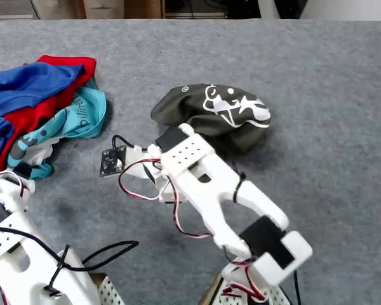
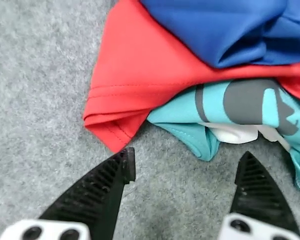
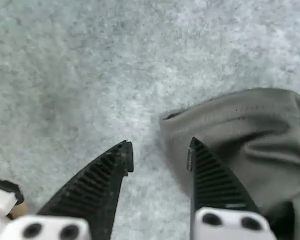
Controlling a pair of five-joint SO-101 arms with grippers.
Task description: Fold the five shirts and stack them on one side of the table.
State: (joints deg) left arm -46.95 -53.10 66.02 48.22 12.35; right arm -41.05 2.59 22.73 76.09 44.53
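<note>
Four shirts can be counted on the grey counter [image 1: 317, 76]. Three of them form one loose, unfolded pile at the left edge of the counter: one blue shirt [image 1: 25, 86] on top, one red shirt [image 1: 66, 67] beneath it, and one teal shirt [image 1: 82, 114] with a grey print at the side of the pile nearer the arms. A strip of white fabric [image 2: 235, 134] protrudes from under the teal shirt; whether it is a separate shirt cannot be determined. The fourth item, one dark olive shirt [image 1: 197, 108] with a white print, lies crumpled and alone near the middle of the counter, well apart from the pile. Two arms are present. The left arm [image 1: 9, 251] stands at the near left corner of the counter. The left end effector [image 2: 187, 165] is open, with its jaws spread wide above bare counter just beside the corner of the red shirt and the edge of the teal shirt, and it holds nothing. The right arm [image 1: 203, 181] extends toward the olive shirt. The right end effector [image 3: 160, 150] is also open and holds nothing: one jaw is at the hem of the olive shirt, the other over bare counter.
</note>
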